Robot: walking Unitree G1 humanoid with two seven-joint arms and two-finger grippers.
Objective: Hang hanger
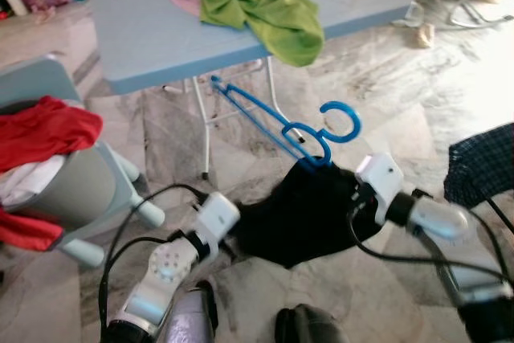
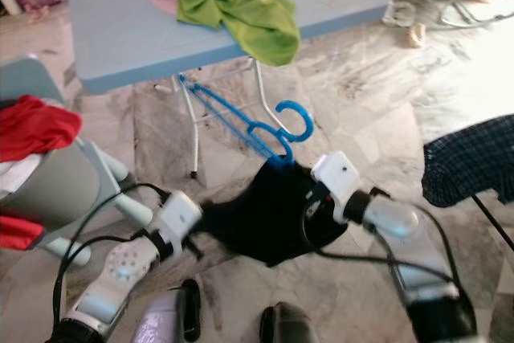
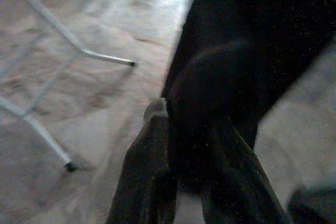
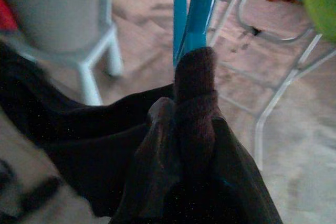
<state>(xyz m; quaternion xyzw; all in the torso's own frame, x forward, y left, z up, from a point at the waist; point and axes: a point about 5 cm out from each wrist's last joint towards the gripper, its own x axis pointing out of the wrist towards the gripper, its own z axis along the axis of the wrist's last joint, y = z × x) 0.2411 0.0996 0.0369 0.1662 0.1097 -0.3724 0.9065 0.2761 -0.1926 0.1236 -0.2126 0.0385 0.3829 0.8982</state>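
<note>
Open marble floor lies right of the blue folding table; its white legs and the grey chair crowd the left.

Blue hanger, black garment, green cloth, light blue table, red clothes

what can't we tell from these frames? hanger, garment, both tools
- Blue hanger: its lower end is buried in the black garment in the eye views, so how far it is threaded cannot be told.
- Left tool: the left wrist view is dark; cloth sits between the fingers, the grip's firmness is unclear.
- Right tool: fingers closed on cloth; whether they also pinch the hanger is hidden.
- Garment type: bunched, unreadable.
</note>
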